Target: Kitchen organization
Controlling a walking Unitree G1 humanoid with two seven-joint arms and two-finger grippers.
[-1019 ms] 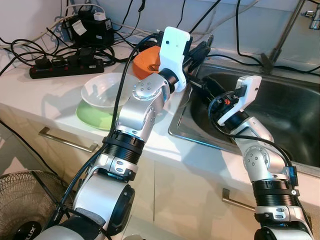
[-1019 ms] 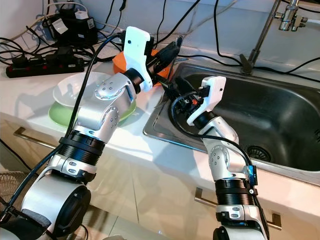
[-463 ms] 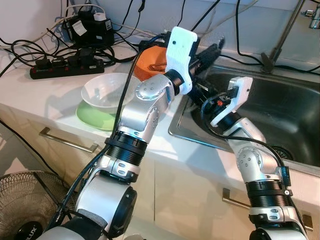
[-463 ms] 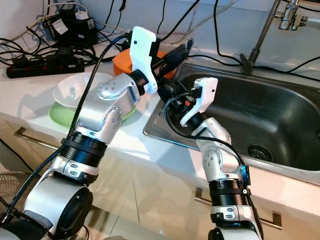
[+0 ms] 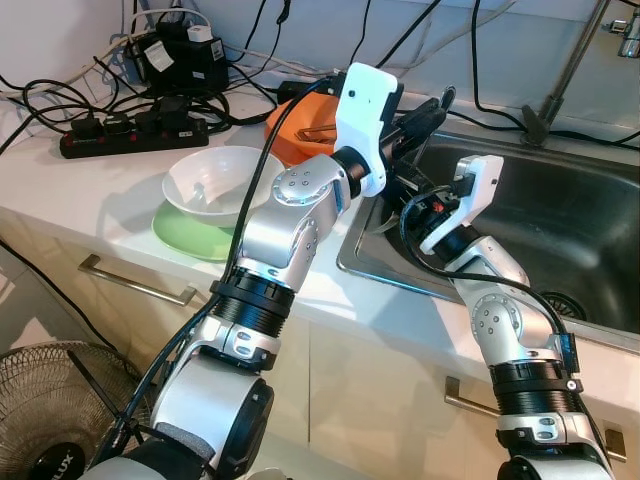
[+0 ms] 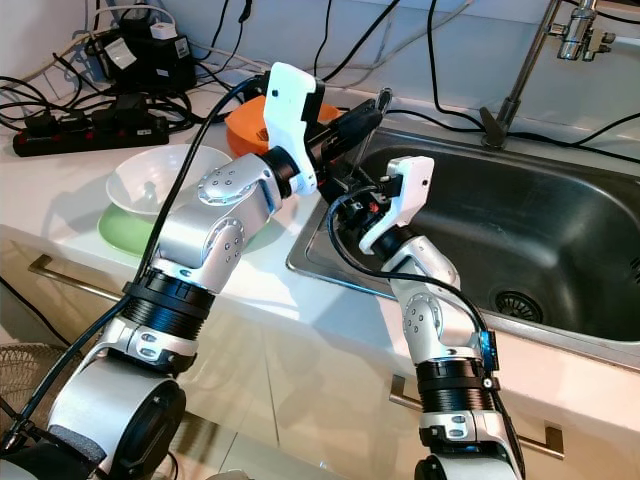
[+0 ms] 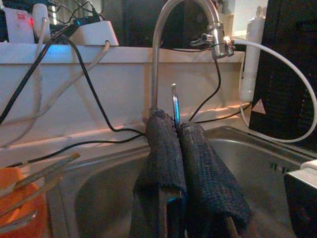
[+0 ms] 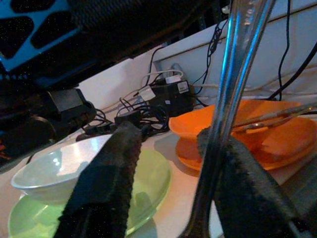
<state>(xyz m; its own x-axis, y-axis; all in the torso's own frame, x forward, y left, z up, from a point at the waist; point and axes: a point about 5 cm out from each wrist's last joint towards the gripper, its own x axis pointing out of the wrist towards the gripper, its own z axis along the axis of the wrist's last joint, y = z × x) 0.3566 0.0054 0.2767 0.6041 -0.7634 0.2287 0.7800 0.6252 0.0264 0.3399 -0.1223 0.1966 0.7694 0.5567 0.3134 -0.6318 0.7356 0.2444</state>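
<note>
We hold a metal utensil (image 7: pixel 174 106) pinched in our closed left claw (image 7: pixel 177 130) over the sink (image 5: pixel 560 215) edge, seemingly taking it over from our right claw (image 8: pixel 168 158), whose fingers gape around its handle, near the orange bowl (image 5: pixel 310 122).

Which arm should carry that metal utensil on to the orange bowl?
Left, I'd say. The left gripper is already shut on the metal utensil, hovering at the sink edge right beside the orange bowl. The right gripper sits open just below it, the utensil handle passing between its fingers ungripped.
</note>
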